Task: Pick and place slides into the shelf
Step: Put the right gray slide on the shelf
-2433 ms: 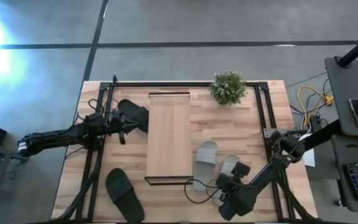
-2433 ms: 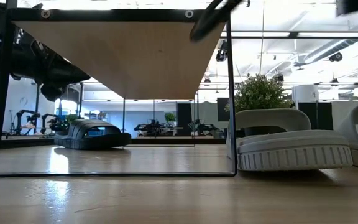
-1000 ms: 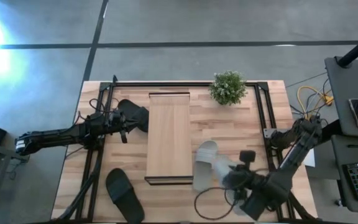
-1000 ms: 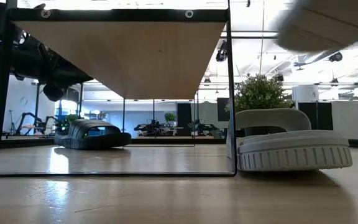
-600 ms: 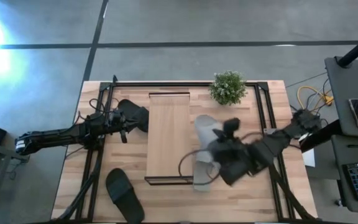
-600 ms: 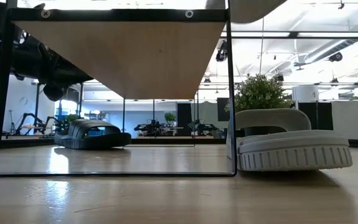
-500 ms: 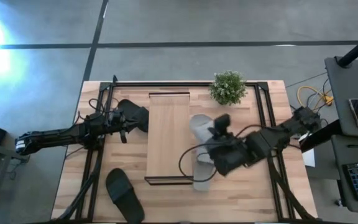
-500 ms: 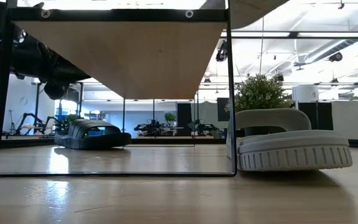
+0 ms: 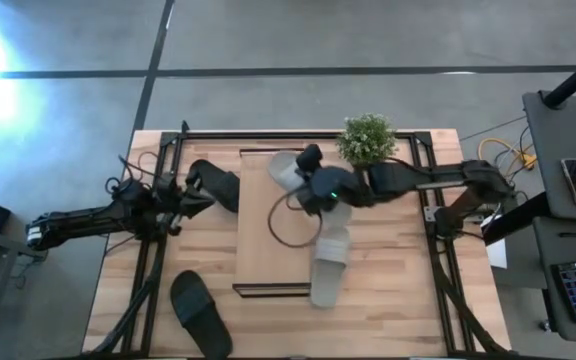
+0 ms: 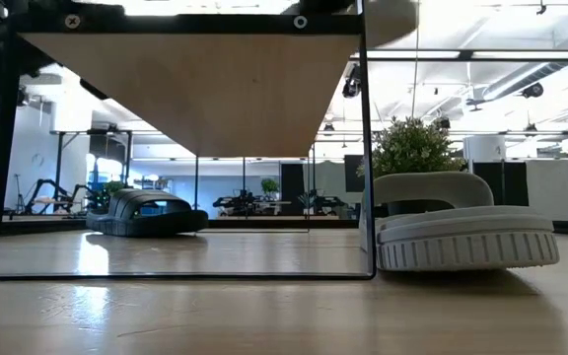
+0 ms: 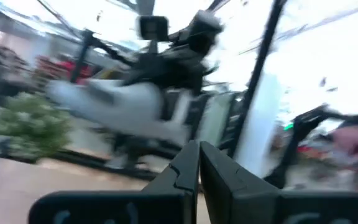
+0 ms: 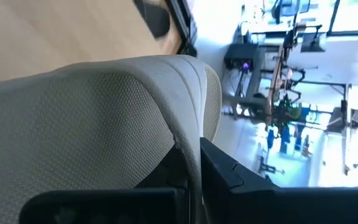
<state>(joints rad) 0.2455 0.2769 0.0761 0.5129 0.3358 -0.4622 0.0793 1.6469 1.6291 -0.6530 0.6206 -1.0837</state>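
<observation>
A light grey slide (image 9: 286, 168) hangs over the far end of the shelf (image 9: 268, 245), with my right gripper (image 9: 306, 182) shut on it. In the low view only its edge (image 10: 394, 20) shows, above the plank (image 10: 195, 89). The other grey slide (image 9: 330, 262) lies sole-down on the table right of the shelf. One black slide (image 9: 216, 185) lies left of the shelf's far end, and another (image 9: 200, 312) sits at the near left. My left gripper (image 9: 186, 197) is shut just left of the far black slide, touching nothing. My right gripper pinches the grey slide's wide strap (image 12: 166, 118) at its edge between the two fingers (image 12: 229, 171). The arm reaches in level from the table's right. The slide is lifted clear, above the shelf's far end.
A small potted plant (image 9: 367, 140) stands at the far edge, just beyond my right arm. Dark frame rails (image 9: 423, 190) run along both sides of the table. A cable loop (image 9: 286, 225) hangs from my right wrist over the shelf top.
My right gripper has carried the grey slide from the table's near right up and toward the far left, ending over the shelf's far end. My left gripper has risen a little beside the far black slide. The other slides have stayed put.
</observation>
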